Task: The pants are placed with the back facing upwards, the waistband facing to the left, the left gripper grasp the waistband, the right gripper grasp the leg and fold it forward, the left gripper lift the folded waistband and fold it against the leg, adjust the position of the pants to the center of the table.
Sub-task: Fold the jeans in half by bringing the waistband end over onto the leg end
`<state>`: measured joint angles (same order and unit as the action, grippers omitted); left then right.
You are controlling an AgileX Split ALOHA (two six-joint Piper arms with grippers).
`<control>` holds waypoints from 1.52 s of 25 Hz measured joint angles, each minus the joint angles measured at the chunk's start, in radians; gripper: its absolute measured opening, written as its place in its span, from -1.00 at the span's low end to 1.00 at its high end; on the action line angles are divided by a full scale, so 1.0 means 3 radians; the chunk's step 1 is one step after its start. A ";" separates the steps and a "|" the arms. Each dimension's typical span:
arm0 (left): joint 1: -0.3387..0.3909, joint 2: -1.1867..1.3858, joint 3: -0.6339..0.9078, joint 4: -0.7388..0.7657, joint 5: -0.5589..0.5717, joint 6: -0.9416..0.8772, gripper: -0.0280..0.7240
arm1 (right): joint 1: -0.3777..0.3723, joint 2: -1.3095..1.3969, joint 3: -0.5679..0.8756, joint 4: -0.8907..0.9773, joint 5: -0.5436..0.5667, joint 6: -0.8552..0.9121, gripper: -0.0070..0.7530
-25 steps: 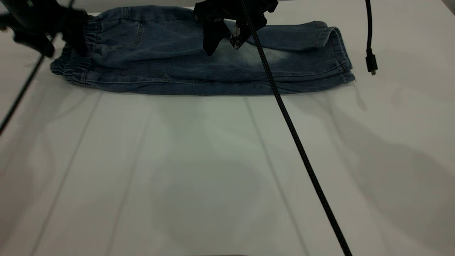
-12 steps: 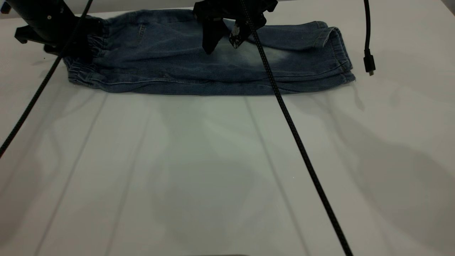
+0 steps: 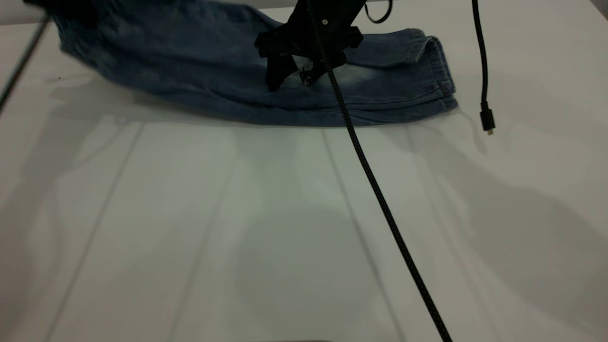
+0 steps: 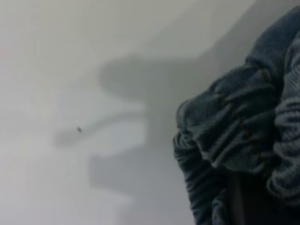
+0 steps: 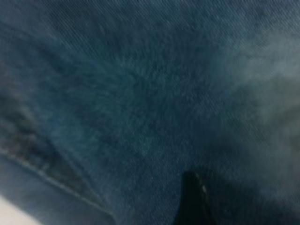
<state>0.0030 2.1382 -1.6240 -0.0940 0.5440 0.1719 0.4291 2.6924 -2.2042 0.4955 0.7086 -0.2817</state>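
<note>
Waistband fold in progress: left hand [image 3: 71,7] at 10 o'clock holds the waistband [image 4: 225,136] bunched and lifted off the worktop [image 3: 285,228].
Pants [image 3: 228,90] lie folded at 12 o'clock; right hand [image 3: 292,78] is parted, tips down on the leg [image 3: 361,78]. Carry the band in a high arc toward the 2 o'clock hems, keep the leg pinned, and release only once the edges line up.

pants [image 3: 228,90] at table's [image 3: 285,228] far side, left end raised, loose cable [image 3: 483,71] right
</note>
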 joint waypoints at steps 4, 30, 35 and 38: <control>-0.0065 -0.0227 0.0000 0.0004 0.0069 0.0025 -0.64 | 0.0062 0.0014 0.0000 0.0128 -0.0023 -0.0059 0.15; -0.1354 -0.0280 -0.0379 0.0049 0.0176 0.0018 -0.64 | -0.0586 0.0033 -0.1923 -0.1271 0.1797 0.0893 0.15; -0.1668 -0.0193 -0.0389 0.0049 0.0075 0.0018 -0.64 | -0.0779 -0.0109 -0.1927 -0.1279 0.1815 0.0900 0.15; -0.1834 -0.0015 -0.0395 0.0049 -0.0012 0.0018 -0.64 | -0.0878 -0.0187 -0.1934 -0.1281 0.1819 0.0900 0.15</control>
<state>-0.5472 2.1338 -1.7426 -0.0793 0.5403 0.1775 0.1658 2.6363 -2.7843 0.1111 1.2543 -0.0115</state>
